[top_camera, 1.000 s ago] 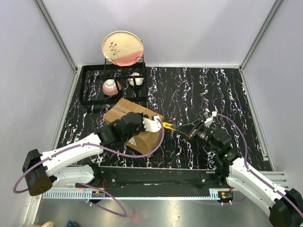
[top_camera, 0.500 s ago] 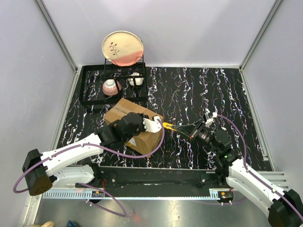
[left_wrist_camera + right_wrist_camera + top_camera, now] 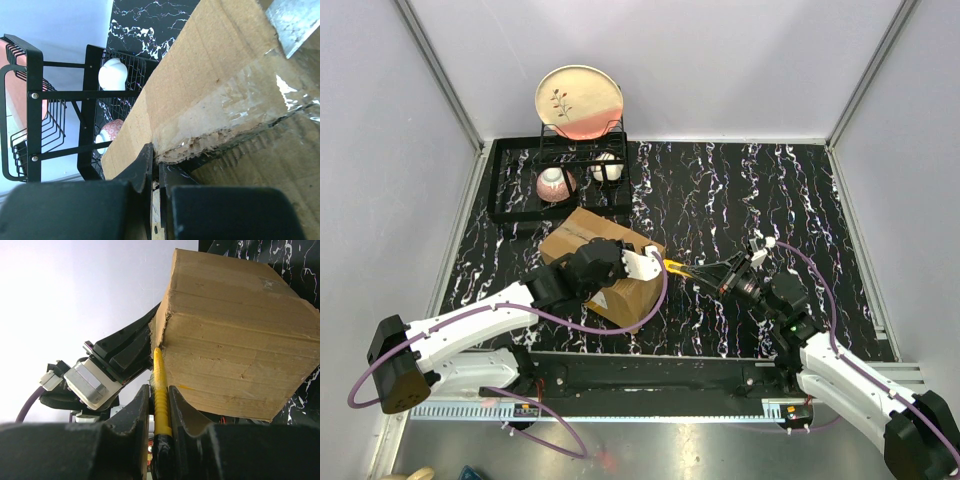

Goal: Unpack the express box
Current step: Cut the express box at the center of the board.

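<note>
Black marbled table [image 3: 740,200], pale walls [image 3: 720,60], left hand [image 3: 153,162] closed, right hand [image 3: 159,396] clamping yellow cutter [image 3: 158,365]

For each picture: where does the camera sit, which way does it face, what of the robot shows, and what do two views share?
Top: above and behind, facing down on the table; left arm and right arm show.
Left wrist: on that wrist, facing along the shut left gripper at the taped box, rack beyond.
Right wrist: facing along the right gripper, shut on a yellow tool, at a box corner.
Shared: all see the box.
</note>
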### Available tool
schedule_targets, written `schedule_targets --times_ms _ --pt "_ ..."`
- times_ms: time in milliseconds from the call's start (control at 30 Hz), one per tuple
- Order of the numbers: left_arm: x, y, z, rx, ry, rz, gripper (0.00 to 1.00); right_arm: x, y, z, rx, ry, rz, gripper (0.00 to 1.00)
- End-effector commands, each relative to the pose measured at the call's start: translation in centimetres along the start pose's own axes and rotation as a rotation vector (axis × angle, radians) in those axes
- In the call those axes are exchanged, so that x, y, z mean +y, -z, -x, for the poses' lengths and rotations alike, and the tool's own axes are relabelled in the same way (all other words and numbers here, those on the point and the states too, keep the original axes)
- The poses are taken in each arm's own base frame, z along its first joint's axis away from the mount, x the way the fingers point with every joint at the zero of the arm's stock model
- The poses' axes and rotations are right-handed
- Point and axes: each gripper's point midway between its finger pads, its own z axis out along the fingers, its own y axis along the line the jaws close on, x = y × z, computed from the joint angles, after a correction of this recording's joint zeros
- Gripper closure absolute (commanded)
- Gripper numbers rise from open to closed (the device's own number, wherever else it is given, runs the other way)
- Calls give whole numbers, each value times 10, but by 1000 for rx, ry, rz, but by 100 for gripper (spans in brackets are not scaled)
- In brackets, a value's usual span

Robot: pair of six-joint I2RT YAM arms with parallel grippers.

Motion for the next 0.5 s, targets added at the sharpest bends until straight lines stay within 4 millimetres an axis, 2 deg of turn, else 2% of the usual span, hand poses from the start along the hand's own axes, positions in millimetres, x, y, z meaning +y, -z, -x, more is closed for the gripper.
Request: schedule_targets --times_ms 0,467 --pt "7 4 10 -51 55 30 100 17 2 0 4 16 70 100" --pt "7 5 9 -51 59 34 100 15 3 0 12 10 62 100"
